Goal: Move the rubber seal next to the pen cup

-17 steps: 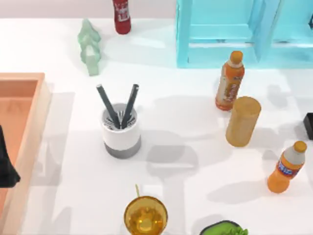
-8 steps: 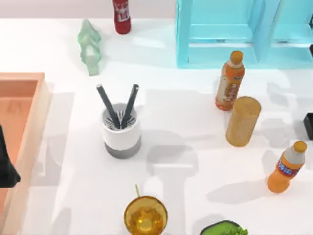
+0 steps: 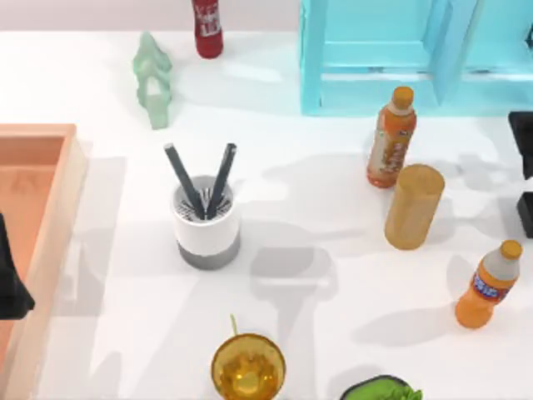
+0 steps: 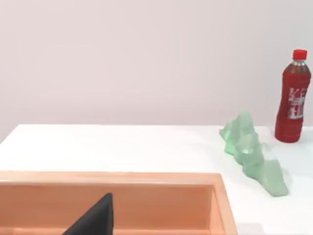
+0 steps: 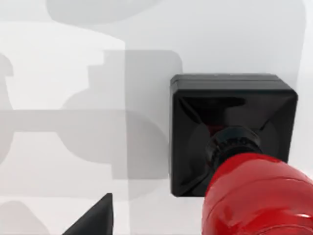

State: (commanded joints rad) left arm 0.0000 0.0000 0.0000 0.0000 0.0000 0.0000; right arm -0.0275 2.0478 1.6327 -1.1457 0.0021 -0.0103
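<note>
At the far right edge of the white table (image 3: 125,350), partly cut off in the top view: the rubber seal (image 3: 526,214), small, black and square, flat on the surface. Well apart from the pen cup (image 3: 206,223), which stands upright left of centre with two dark pens fanning out of its slotted top. Between the two, a tan cylinder (image 3: 413,207) just beside an orange bottle (image 3: 392,138), both upright. Nearer the front on the right, a second orange bottle (image 3: 489,285).

Just behind the seal at the same right edge, a black shape reaching in: the right gripper (image 3: 522,143). Open or closed: cannot tell. From the right wrist camera, looks straight down on the seal's black square with a glossy red ball over one corner of it. No contact visible between gripper and seal.

At the left edge, over the orange tray (image 3: 33,132): the left gripper (image 3: 10,279), parked. Open or closed: cannot tell here either. From its wrist camera, the tray wall, a pale green jagged figure (image 4: 254,152) and a red bottle (image 4: 292,98) beside it at the back of the table.

Along the back on the right, a light blue shelf (image 3: 375,58). At the front edge, an amber glass (image 3: 247,367) and a dark bowl of greens (image 3: 383,390).
</note>
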